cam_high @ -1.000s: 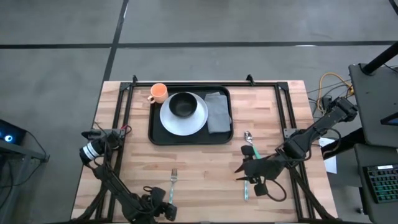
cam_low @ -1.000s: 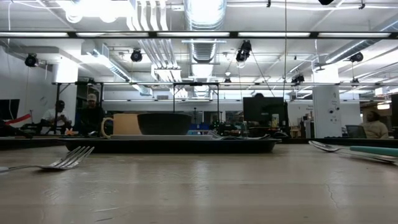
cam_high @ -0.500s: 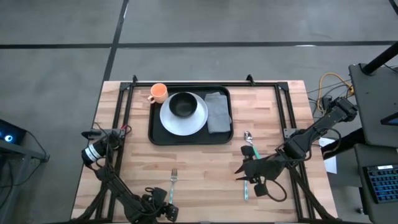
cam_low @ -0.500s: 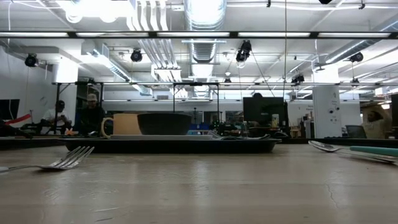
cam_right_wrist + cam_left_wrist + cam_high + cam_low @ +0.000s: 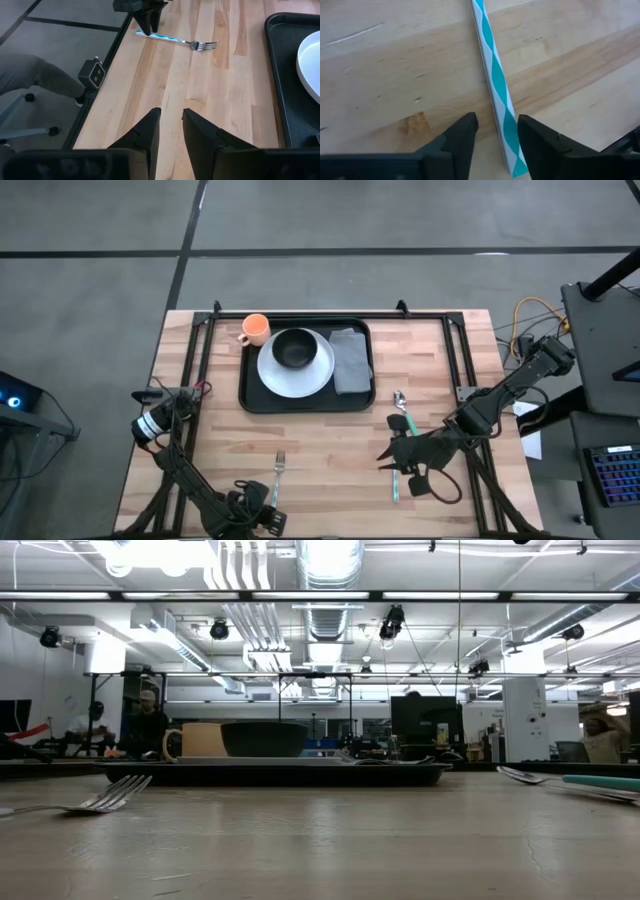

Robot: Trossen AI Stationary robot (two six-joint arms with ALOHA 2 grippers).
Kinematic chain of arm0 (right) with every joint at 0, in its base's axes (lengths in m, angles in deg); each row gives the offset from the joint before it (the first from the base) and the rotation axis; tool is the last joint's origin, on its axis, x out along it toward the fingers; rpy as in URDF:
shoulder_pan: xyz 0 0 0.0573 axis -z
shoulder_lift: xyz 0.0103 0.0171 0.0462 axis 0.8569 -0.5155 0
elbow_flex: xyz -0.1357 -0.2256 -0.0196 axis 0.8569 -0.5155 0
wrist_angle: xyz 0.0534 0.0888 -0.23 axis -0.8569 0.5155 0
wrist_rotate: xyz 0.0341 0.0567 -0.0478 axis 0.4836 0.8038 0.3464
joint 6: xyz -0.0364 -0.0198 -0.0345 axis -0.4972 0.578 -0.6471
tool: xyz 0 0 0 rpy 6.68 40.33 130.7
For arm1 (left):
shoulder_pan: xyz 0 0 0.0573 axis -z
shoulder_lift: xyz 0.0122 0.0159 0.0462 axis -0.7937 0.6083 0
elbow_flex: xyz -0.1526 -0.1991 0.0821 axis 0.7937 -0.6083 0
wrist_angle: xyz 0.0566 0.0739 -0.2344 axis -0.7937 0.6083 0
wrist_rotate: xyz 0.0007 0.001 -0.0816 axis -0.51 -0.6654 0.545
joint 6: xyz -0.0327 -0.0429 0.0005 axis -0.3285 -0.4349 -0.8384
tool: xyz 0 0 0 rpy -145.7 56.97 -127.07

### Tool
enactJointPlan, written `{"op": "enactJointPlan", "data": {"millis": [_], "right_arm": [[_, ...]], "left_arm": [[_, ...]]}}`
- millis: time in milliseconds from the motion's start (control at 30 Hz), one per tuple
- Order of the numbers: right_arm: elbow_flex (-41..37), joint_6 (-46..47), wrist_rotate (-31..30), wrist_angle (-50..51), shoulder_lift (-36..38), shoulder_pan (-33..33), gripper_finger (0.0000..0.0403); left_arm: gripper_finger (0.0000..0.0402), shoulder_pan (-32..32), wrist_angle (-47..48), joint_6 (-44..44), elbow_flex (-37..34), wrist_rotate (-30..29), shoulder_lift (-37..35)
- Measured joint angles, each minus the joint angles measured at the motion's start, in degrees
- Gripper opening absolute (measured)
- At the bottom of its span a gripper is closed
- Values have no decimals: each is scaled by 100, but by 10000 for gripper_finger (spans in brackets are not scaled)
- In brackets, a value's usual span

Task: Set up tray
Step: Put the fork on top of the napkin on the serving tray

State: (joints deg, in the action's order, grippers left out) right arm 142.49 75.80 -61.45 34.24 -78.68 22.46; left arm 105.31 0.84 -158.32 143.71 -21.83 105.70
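Nothing on the table (image 5: 330, 440) has shifted since the earlier frames; both arms hold the same poses, with only the left gripper a little lower and closing near the table's near edge.

Tray (image 5: 252, 390) sits at the far centre of the table, long side parallel to the far edge. On it: white plate (image 5: 290, 377) with a black bowl (image 5: 295, 347) on top, grey napkin (image 5: 350, 360) just right of the plate. Orange cup (image 5: 255, 329) is at the tray's far-left corner, its handle out over the rim.

Left gripper (image 5: 258, 518) is low at the near edge, over the handle end of the fork (image 5: 277, 478). In the left wrist view the fingers (image 5: 460, 142) stand a little apart, astride the fork's teal-and-white striped handle (image 5: 495, 85), not closed on it. Right wrist view shows the same from afar: that gripper (image 5: 148, 17) above the handle end, tines pointing toward the tray.

Right gripper (image 5: 392, 452) (image 5: 401, 442) is over the spoon on the right side of the table, well clear of the tray. Its fingers (image 5: 145, 132) are a narrow gap apart, holding nothing.

Low view: fork (image 5: 85, 802) at left, spoon (image 5: 565, 783) at right, tray (image 5: 275, 773) behind. People sit in the room beyond.
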Motion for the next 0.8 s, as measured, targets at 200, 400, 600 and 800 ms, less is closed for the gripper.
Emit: {"op": "enactJointPlan", "data": {"millis": [200,400,600,800], "right_arm": [[0,0,0,-7,0,0,74],[0,-20,0,-133,4,2,72],[0,-37,2,-133,9,2,68],[192,-152,2,-122,12,2,68]], "left_arm": [[121,-77,-19,-3,-2,1,0],[120,-208,-131,247,-3,51,0],[77,-259,-137,465,-15,147,0],[22,-259,-168,629,-20,117,2]]}}
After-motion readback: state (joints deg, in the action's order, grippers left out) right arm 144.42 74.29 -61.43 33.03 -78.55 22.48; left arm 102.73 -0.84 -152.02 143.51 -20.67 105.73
